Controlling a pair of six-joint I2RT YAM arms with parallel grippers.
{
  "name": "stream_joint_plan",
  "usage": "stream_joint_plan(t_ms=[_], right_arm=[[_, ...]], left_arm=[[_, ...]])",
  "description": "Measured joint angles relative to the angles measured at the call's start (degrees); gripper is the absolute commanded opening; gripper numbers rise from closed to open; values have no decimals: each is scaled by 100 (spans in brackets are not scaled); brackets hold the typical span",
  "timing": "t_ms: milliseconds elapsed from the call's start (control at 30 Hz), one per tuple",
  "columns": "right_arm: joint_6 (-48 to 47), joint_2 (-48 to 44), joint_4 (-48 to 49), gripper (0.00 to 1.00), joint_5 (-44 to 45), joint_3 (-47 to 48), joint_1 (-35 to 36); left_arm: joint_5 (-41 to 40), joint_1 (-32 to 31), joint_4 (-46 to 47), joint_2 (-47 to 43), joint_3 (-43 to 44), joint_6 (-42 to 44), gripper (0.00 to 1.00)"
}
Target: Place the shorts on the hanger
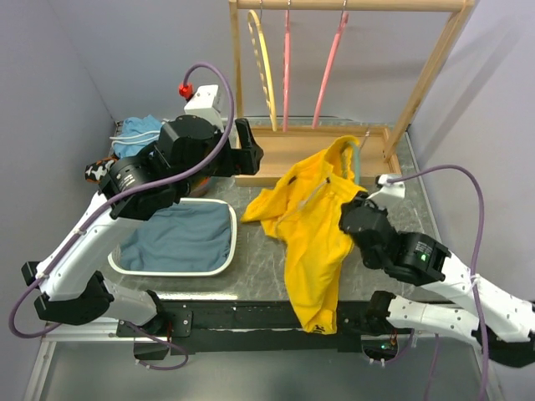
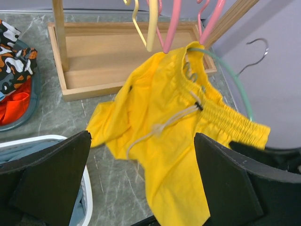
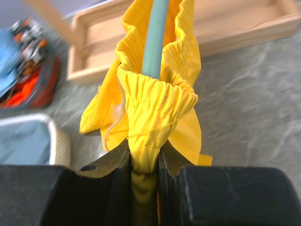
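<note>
The yellow shorts (image 1: 311, 230) hang draped from my right gripper (image 1: 358, 209), one leg trailing over the table's front edge. In the right wrist view the right gripper (image 3: 145, 162) is shut on the bunched waistband (image 3: 155, 108), and the pale teal hanger (image 3: 155, 35) runs up through the waistband opening. In the left wrist view the hanger's arm (image 2: 235, 80) curves behind the waistband of the shorts (image 2: 174, 136), with its metal hook (image 2: 256, 49) at the right. My left gripper (image 2: 141, 188) is wide open and empty, above and left of the shorts, near the wooden base (image 1: 251, 157).
A wooden rack (image 1: 435, 75) at the back holds a yellow hanger (image 1: 263, 63) and pink hangers (image 1: 328, 71) over a wooden tray base (image 1: 292, 154). A white basket (image 1: 230, 251) with blue-grey cloth sits front left. Light blue shorts (image 1: 138, 134) and patterned cloth (image 1: 99, 170) lie at back left.
</note>
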Motion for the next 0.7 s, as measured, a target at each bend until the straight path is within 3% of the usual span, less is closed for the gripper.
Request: stream_joint_plan(t_ms=[233,500,700], right_arm=[[-1517,48,715,0,-1126,439,-2194],[-2529,748,1453,0,-2911,1495,-4586],[-2990,1355,1519,0,-3860,2162,-5501]], left_arm=[[-28,0,11,-238,-247,2,96],[227,0,251,-938,-1576,31,96],[313,0,446,-1158,-2435,120,96]])
